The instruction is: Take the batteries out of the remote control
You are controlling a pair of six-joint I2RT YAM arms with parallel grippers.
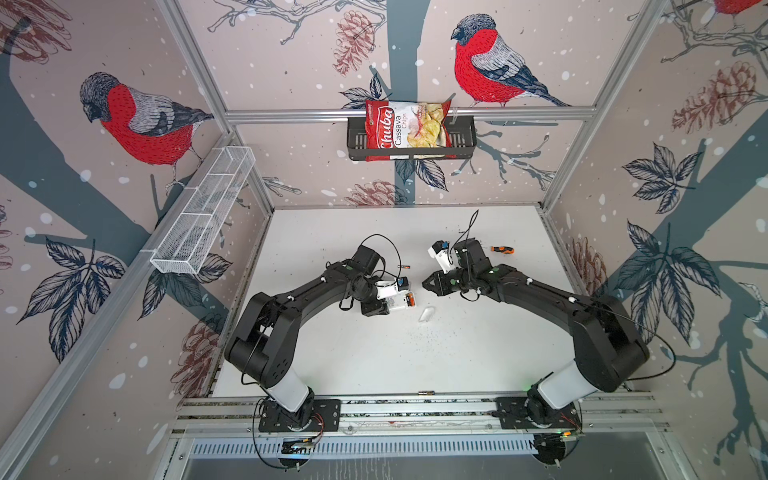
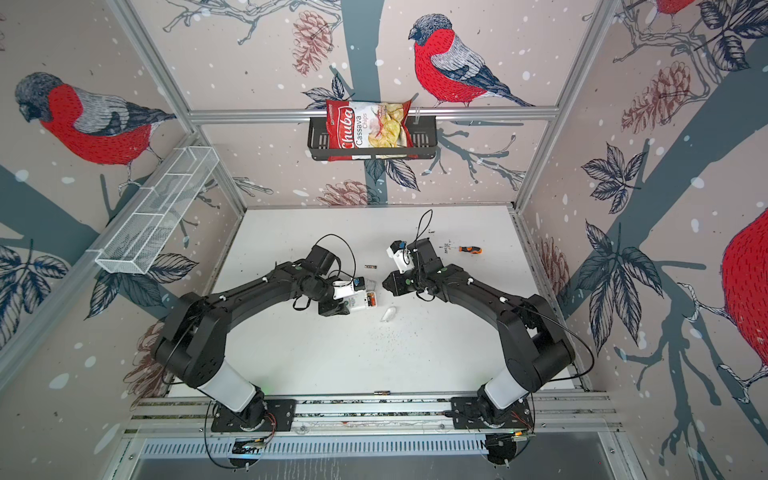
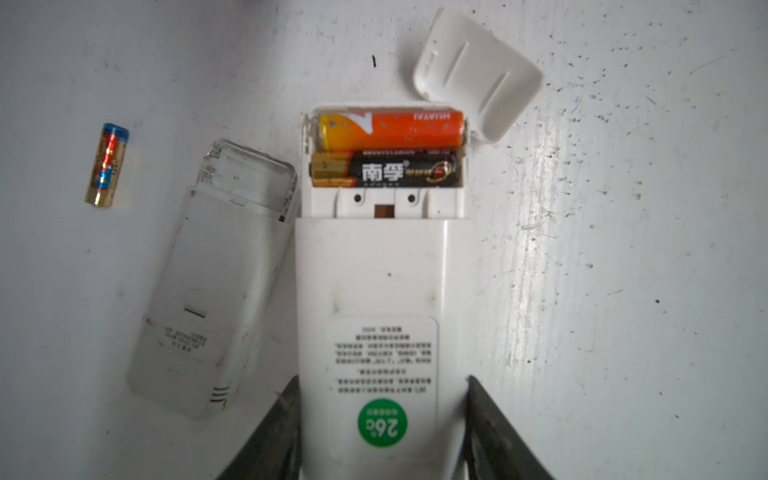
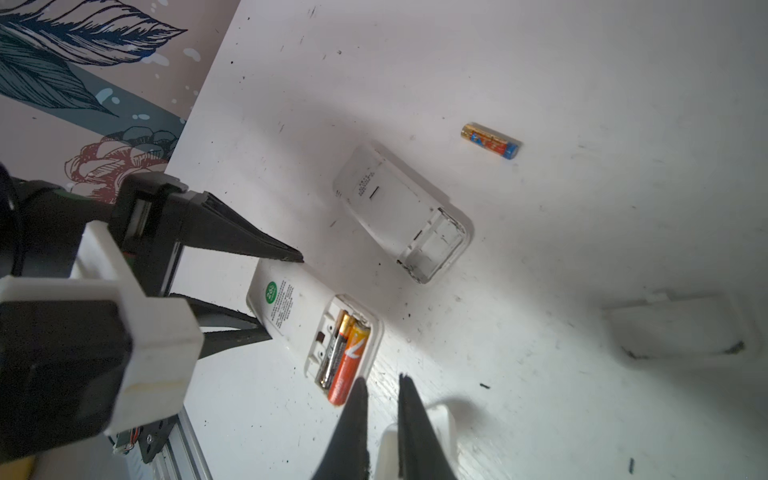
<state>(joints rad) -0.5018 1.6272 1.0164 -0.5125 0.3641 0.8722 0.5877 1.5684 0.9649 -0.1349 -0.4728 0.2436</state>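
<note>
My left gripper [image 3: 383, 378] is shut on the white remote control [image 3: 374, 270], one jaw on each long side. Its back compartment is uncovered. In it lie two batteries side by side, an orange one [image 3: 390, 131] and a black one with a gold band [image 3: 386, 170]. In the right wrist view one end of the orange battery [image 4: 349, 365] sticks out past the compartment's rim. My right gripper [image 4: 381, 378] is slightly open and empty, its tips just beside that end. In both top views it points at the remote [image 1: 392, 303]. A loose gold-and-blue battery [image 1: 404, 267] lies farther back.
The white battery cover [image 3: 478, 79] lies next to the compartment. A second, translucent remote [image 3: 216, 282] with an empty compartment lies beside the held one. An orange-handled screwdriver [image 1: 503, 249] is at the back right. A small cylinder [image 1: 426, 392] rests at the table's front edge.
</note>
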